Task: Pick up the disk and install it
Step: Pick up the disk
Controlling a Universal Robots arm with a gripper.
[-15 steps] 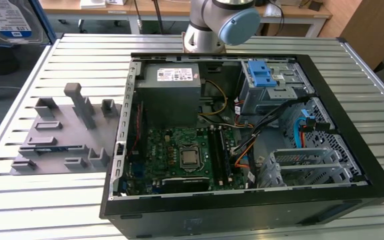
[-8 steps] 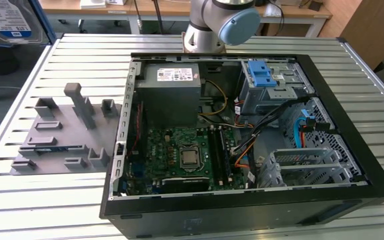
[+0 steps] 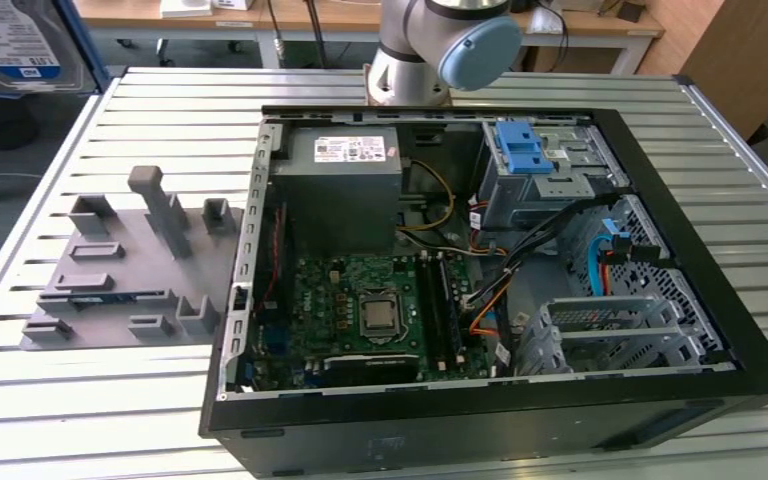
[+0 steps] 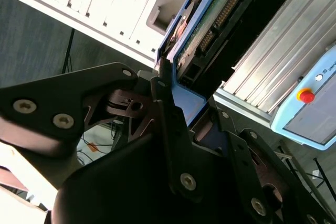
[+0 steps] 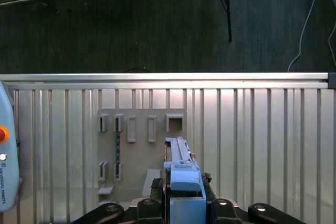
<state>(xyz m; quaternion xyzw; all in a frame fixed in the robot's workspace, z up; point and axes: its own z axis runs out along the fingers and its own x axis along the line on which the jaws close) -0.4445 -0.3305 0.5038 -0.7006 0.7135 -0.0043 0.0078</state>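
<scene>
Holds the disk [image 5: 181,174] edge-on, the black jaws clamped on its sides, well above the counter [image 5: 262,145] in the first wrist view. Hangs over the grey holder plate [image 5: 137,150] without touching it. Catches the same disk [image 3: 11,40] at the exterior view's upper left corner, well apart from the open computer case [image 3: 491,420].

Pick-up done, by the look of it; installing not yet started. Probably nothing in the silver drive cage [image 3: 544,170] with the light-blue latch, though hard to judge from that angle.

Flat and rectangular, that disk: bare silver metal with a blue-and-white label on one face, and on the other, in the second wrist view, a green circuit board with a row of connector pins. Edged with smooth blue plastic rails.

Ribbed aluminium slats for the counter, bright and hard. Matte grey plastic for the holder plate, studded with upright pockets and posts. Black sheet metal around the case; inside, a green motherboard [image 3: 357,310], a grey power-supply box [image 3: 344,180] and loose coloured cables.
</scene>
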